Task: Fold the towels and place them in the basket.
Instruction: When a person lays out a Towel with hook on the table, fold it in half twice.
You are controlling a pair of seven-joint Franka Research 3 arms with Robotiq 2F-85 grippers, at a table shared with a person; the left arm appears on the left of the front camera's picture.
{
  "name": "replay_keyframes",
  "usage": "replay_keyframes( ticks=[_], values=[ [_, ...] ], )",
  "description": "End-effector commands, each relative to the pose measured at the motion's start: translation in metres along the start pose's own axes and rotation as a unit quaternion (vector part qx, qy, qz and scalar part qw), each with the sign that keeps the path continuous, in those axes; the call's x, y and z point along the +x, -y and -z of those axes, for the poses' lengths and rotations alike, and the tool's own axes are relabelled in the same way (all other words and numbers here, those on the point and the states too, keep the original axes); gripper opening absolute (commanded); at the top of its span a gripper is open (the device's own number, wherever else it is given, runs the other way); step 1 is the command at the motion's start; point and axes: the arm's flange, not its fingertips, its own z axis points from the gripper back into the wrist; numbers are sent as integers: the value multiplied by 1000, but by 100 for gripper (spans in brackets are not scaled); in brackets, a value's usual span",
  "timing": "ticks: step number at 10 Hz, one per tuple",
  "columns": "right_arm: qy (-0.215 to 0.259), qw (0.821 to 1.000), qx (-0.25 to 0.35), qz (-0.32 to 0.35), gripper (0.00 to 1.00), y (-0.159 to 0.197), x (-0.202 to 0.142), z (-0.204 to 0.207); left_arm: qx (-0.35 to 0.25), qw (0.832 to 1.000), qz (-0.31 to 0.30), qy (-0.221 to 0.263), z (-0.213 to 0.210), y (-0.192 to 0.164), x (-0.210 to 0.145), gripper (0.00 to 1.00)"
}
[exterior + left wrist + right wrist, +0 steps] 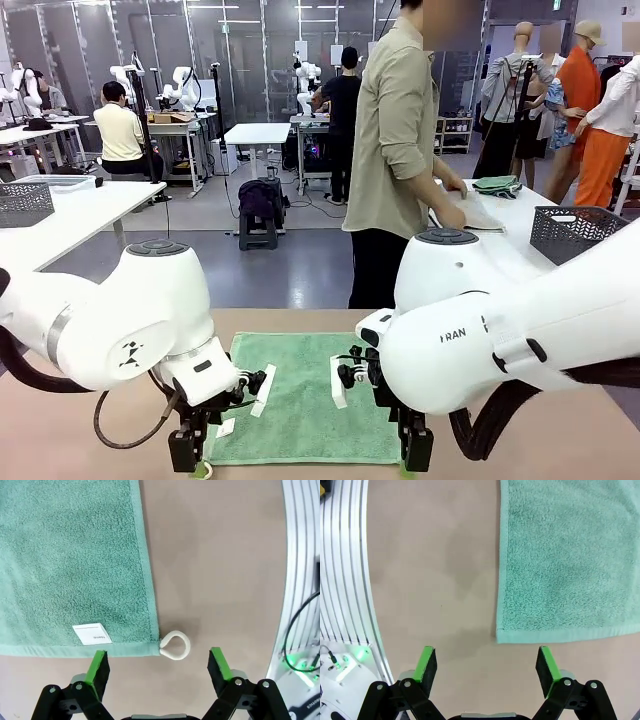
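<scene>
One mint-green towel (300, 400) lies flat on the brown table, with a white label and a small loop (176, 645) at its near left corner. My left gripper (186, 452) hovers open just over that corner; in the left wrist view the loop lies just beyond the gap of the gripper (159, 667). Over the near right corner, my right gripper (415, 452) is open too, and the towel (570, 560) ends just ahead of the gripper (487, 666) in its wrist view. A dark mesh basket (575, 232) stands on the white table at the right.
A person (400, 150) stands at the far side, turned toward the right white table with hands on a pale cloth (470, 215) beside a folded green cloth (497, 184). Another mesh basket (22, 203) sits on a left table. Bare brown tabletop (215, 570) surrounds the towel.
</scene>
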Motion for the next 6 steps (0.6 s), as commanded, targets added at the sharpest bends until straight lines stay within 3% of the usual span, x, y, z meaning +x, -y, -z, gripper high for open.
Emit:
replay_keyframes(
  ticks=[1,6],
  values=[
    [17,1000,15,-4,100,-11,-18,19,0,1000,6,23,6,-3,-5,100],
    [15,999,36,0,100,-6,-16,34,-15,1000,15,24,14,-8,-5,100]
  ],
)
